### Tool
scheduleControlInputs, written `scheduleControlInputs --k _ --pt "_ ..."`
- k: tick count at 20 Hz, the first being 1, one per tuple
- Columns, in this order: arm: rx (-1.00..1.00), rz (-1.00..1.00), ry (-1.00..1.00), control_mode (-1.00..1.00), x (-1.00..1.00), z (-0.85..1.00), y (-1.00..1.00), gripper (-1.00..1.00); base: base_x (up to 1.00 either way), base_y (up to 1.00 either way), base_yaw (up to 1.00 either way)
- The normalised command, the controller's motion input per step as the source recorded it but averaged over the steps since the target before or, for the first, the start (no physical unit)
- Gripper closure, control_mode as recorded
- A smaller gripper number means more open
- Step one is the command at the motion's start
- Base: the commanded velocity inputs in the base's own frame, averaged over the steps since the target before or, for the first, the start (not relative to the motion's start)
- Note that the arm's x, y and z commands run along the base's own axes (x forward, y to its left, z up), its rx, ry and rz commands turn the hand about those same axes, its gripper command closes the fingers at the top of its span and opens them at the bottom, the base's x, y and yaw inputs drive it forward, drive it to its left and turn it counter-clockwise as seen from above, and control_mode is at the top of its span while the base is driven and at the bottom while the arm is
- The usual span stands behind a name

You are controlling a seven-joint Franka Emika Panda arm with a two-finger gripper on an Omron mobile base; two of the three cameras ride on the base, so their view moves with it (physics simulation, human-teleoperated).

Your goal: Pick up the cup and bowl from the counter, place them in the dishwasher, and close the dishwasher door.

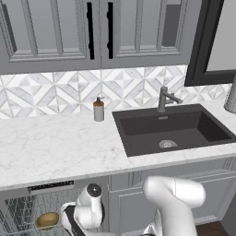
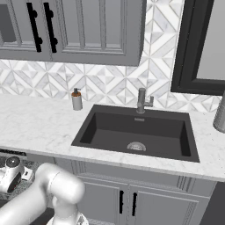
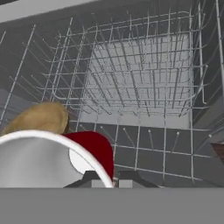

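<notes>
We have the bowl (image 1: pixel 47 220) in the dishwasher (image 1: pixel 27 207) rack. The cup (image 3: pixel 89 151) is down there too. Our gripper (image 3: pixel 109 177) holds it. The door is open.

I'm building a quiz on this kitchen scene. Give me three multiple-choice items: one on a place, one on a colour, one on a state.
1. Where is the bowl?
A. in the sink
B. in the dishwasher rack
C. on the counter by the soap bottle

2. What colour is the cup's outside?
A. red
B. blue
C. green

3. How is the dishwasher?
A. shut
B. open, wire rack showing
C. hidden behind a cabinet door

Answers:
1 B: the bowl lies on the rack wires, below the counter.
2 A: the cup shows a red wall in the hand view.
3 B: the dishwasher shows its rack uncovered.
</notes>
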Motion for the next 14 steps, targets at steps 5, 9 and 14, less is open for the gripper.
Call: scheduleControlInputs --k 5,9,14 --pt "0.00 0.00 0.02 -1.00 0.00 -0.28 0.00 1.00 0.00 0.00 0.00" --pt "-0.01 -0.01 0.09 -1.00 0.00 -0.14 0.00 1.00 0.00 0.00 0.00" --pt "-0.02 -0.02 0.03 -1.00 0.00 0.00 0.13 -1.00 0.00 0.00 0.00"
